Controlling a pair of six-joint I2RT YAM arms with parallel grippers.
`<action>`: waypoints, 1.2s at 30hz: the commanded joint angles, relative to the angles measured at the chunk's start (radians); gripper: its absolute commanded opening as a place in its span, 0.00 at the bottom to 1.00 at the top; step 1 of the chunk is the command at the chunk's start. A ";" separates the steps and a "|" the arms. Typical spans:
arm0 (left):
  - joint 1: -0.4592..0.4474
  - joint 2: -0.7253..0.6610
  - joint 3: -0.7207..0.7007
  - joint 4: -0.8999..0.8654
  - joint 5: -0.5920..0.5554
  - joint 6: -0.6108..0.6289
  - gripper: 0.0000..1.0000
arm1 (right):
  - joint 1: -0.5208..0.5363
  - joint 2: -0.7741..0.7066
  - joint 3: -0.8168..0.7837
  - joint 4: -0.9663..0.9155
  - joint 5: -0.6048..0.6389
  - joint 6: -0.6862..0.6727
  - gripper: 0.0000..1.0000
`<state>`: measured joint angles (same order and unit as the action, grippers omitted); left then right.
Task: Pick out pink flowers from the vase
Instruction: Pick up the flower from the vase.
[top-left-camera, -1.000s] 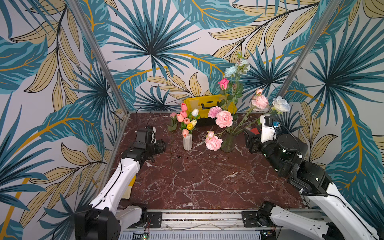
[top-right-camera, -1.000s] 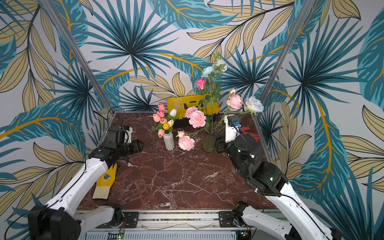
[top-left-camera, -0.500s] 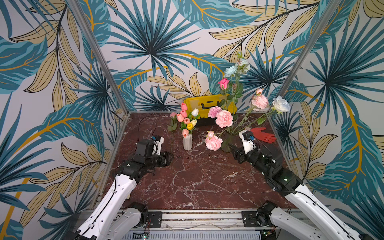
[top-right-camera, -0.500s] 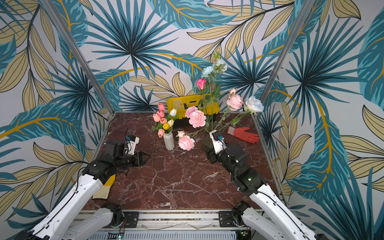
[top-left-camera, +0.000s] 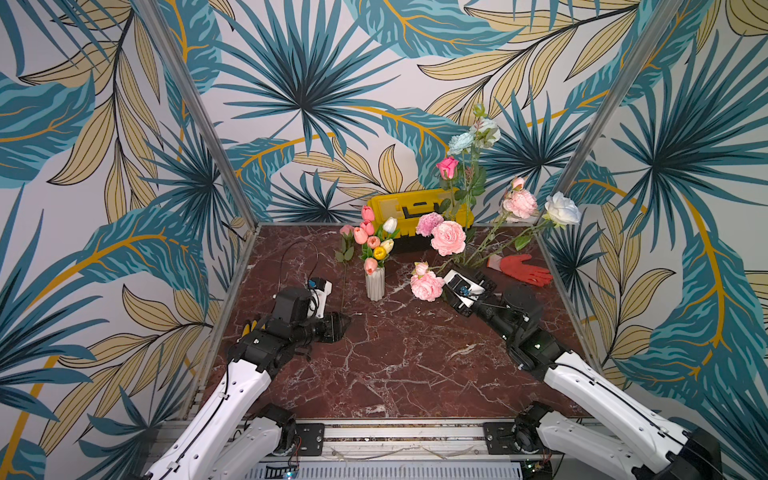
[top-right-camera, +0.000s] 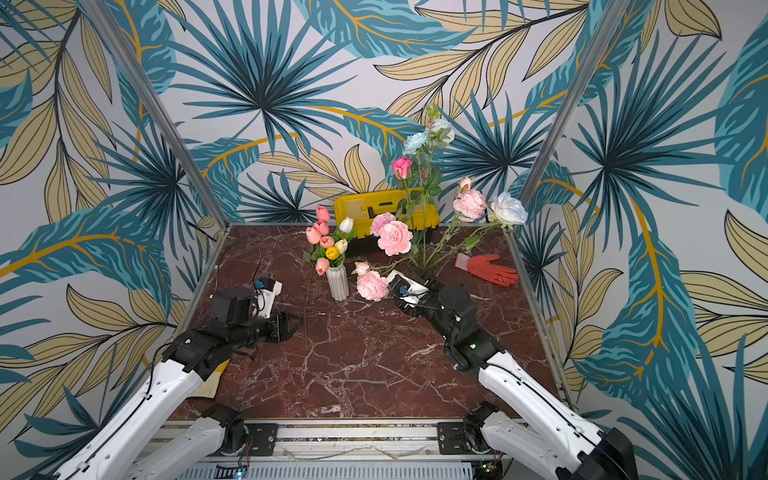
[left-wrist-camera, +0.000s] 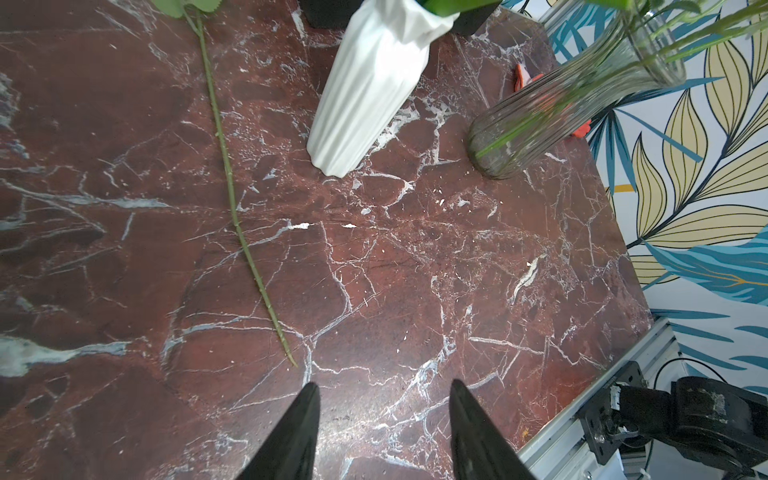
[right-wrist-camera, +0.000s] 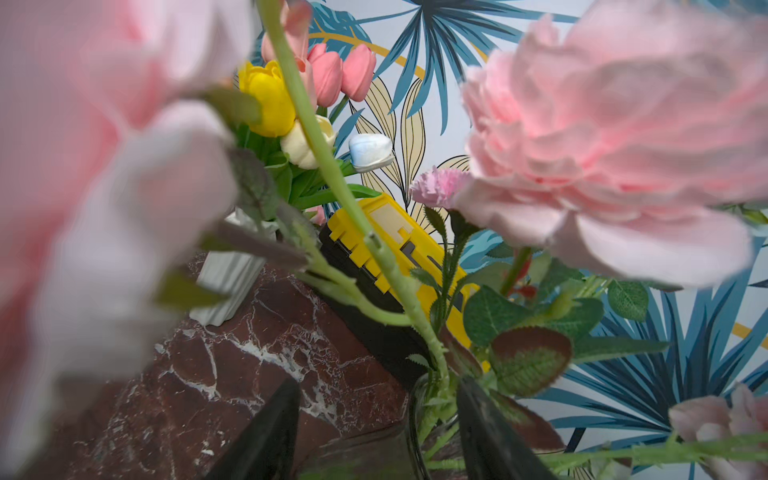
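Top views, pink flowers: in both top views you see the pink flowers (top-left-camera: 448, 237) standing with a white rose (top-left-camera: 562, 209) and pale blue blooms (top-left-camera: 459, 143) at the back of the bench (top-left-camera: 415, 374), in front of a yellow case (top-left-camera: 415, 205). One pale bloom (top-left-camera: 427, 286) droops low near the white vase (top-left-camera: 375, 284).
Top views, tulips: pink tulips (top-right-camera: 313, 235) sit in the white vase with yellow and white ones.
Top views, loose flower: a single pink flower (top-left-camera: 347, 230) lies flat on the bench, left of the white vase.
Top views, left gripper: your left gripper (top-left-camera: 345, 321) hovers near that flower's cut end.
Left wrist, left gripper: the fingers are spread with nothing between them and bare marble beneath. The stem (left-wrist-camera: 232, 199) ends just ahead of one finger. The white vase and glass vase (left-wrist-camera: 561, 104) stand beyond, apart.
Right wrist, right gripper: your right gripper (right-wrist-camera: 376, 415) is parted and empty, close before the glass vase's rim. Green stems rise just past its tips, and pink blooms blur on both sides.
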<state>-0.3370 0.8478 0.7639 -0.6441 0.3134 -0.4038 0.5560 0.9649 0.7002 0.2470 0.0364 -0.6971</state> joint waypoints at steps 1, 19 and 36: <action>-0.002 -0.014 -0.018 0.009 -0.020 0.018 0.51 | -0.004 0.045 0.030 0.117 0.021 -0.064 0.60; -0.003 -0.017 -0.022 0.012 -0.029 0.019 0.51 | -0.083 0.151 0.105 0.121 -0.054 -0.026 0.13; -0.004 -0.021 -0.026 0.022 -0.029 0.021 0.51 | -0.107 0.087 0.179 -0.020 -0.222 0.036 0.02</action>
<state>-0.3389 0.8410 0.7628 -0.6411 0.2920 -0.3962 0.4564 1.0760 0.8516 0.2707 -0.1223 -0.7055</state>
